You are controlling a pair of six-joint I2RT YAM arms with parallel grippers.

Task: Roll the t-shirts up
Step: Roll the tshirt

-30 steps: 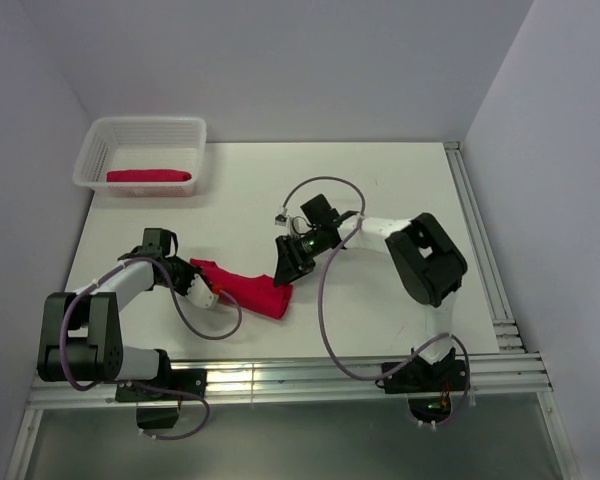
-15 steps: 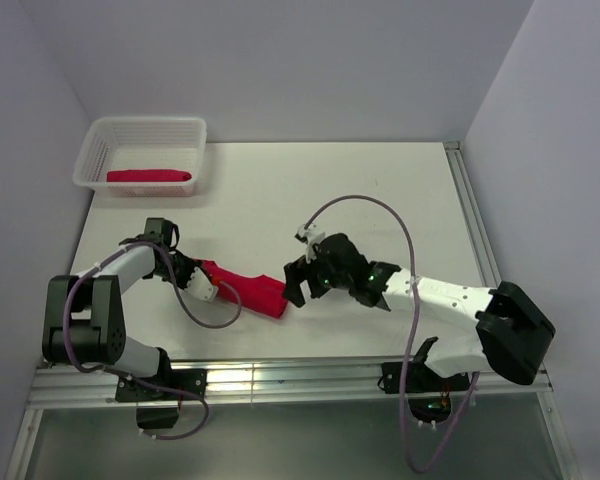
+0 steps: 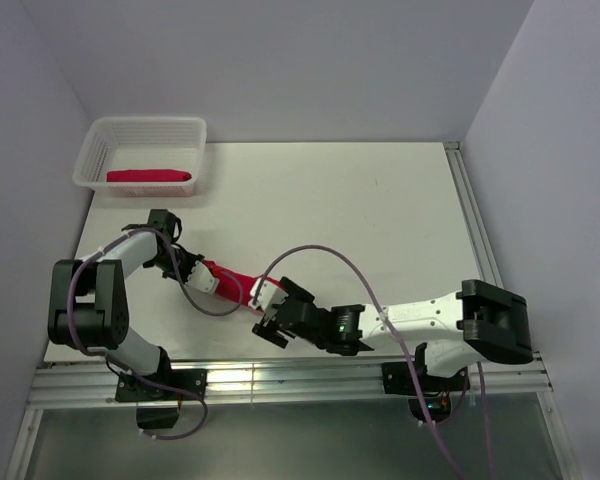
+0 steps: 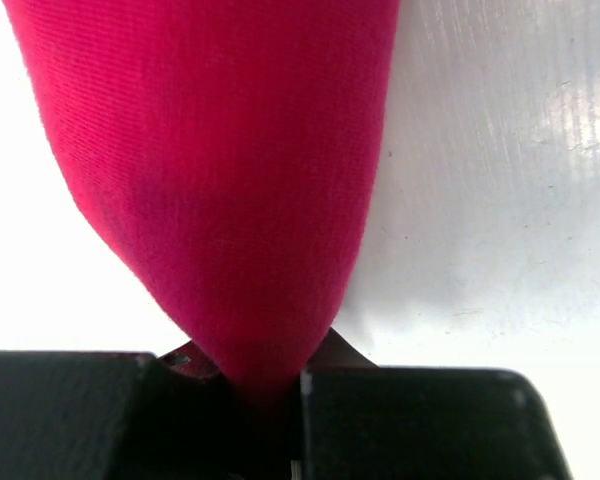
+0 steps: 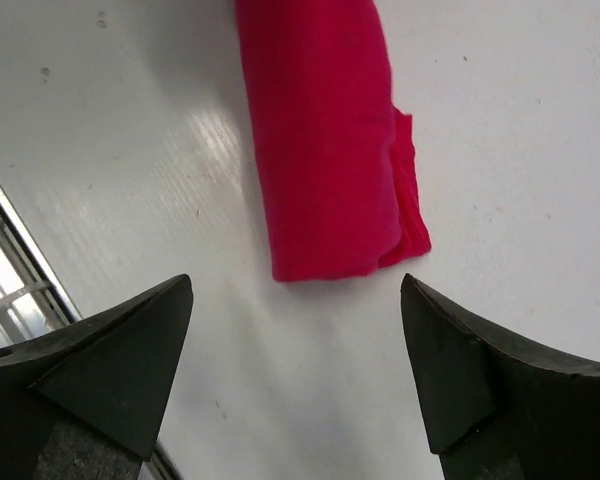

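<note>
One red t-shirt [image 3: 232, 277] lies as a tight roll on the white table at the front left. My left gripper [image 3: 202, 278] is shut on its left end, and the cloth [image 4: 230, 180] is pinched between the jaws of my left gripper [image 4: 280, 372]. My right gripper [image 3: 268, 312] stands wide open just off the roll's right end [image 5: 320, 130]. Its fingertips [image 5: 170, 300] touch nothing, and only bare table lies in the gap of my right gripper [image 5: 296, 290]. A second red t-shirt [image 3: 150, 176] lies rolled in the basket.
The white lattice basket [image 3: 98, 140] sits at the back left corner. Metal rails [image 3: 310, 372] run along the table's front edge, close under my right arm, and show in the right wrist view [image 5: 10, 290]. Purple cables [image 3: 310, 250] loop over the table's middle.
My right arm has swung from behind the roll down low along the front edge, its jaws opening wide off the roll's end. The left gripper stayed at the roll's left end.
</note>
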